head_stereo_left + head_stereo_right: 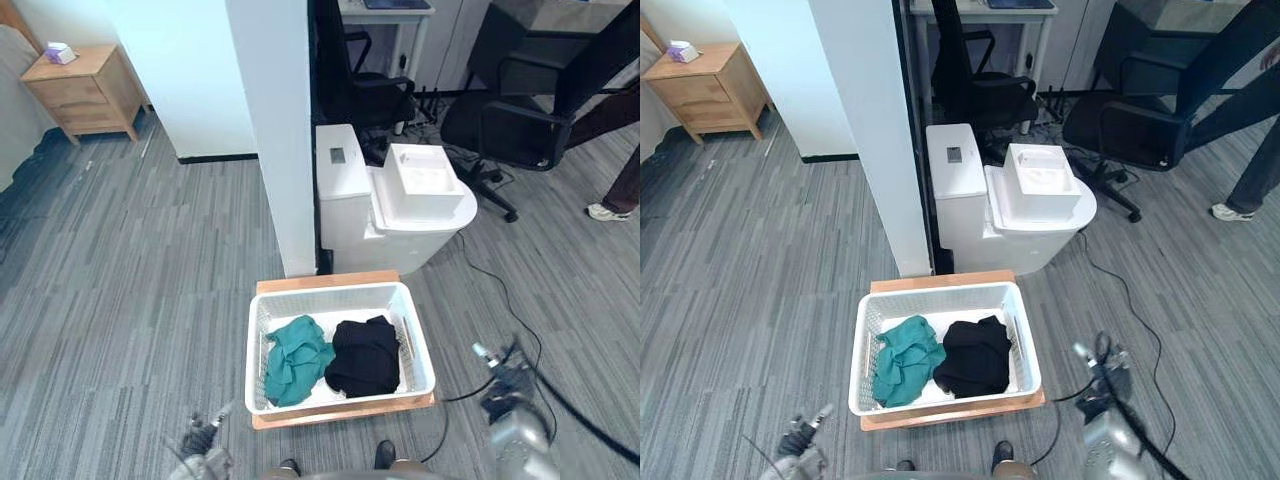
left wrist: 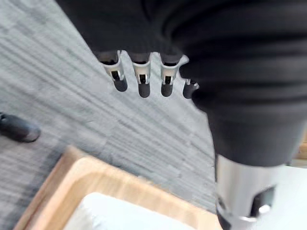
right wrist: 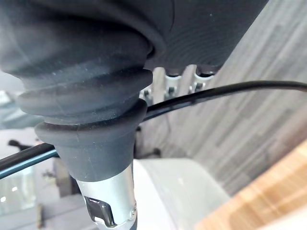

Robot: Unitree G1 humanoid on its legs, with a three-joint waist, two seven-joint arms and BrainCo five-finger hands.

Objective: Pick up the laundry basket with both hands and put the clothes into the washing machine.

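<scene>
Left eye view: a white plastic lattice laundry basket (image 1: 337, 291) sits on a low light-wood table (image 1: 326, 281) on grey striped carpet (image 1: 130, 280). Inside it, a crumpled teal garment (image 1: 295, 358) lies toward 9 o'clock and a bunched black garment (image 1: 365, 355) toward 3 o'clock, the two touching in the middle. Neither hand touches the basket.

The robot's left hand (image 1: 201, 440) hangs low at about 8 o'clock from the basket, near the table's corner but apart from it. In the left wrist view its silver fingers (image 2: 139, 81) point down in a loose, fairly straight row over bare carpet, spread and holding nothing.

The robot's right hand (image 1: 505, 388) is raised at about 4 o'clock from the basket, just beside the table's edge and clear of the rim. Its dark ribbed cover hides most of it in the right wrist view, but its fingers are spread.

At 12 to 1 o'clock from the basket stands a small white round-fronted washing machine (image 1: 400, 215), its lid down, beside a white square pillar (image 1: 280, 130). Black office chairs (image 1: 520, 125) stand at 2 o'clock, a wooden bedside cabinet (image 1: 85, 92) far off at 10 o'clock, and a person's shoe (image 1: 607, 211) at 3 o'clock.
</scene>
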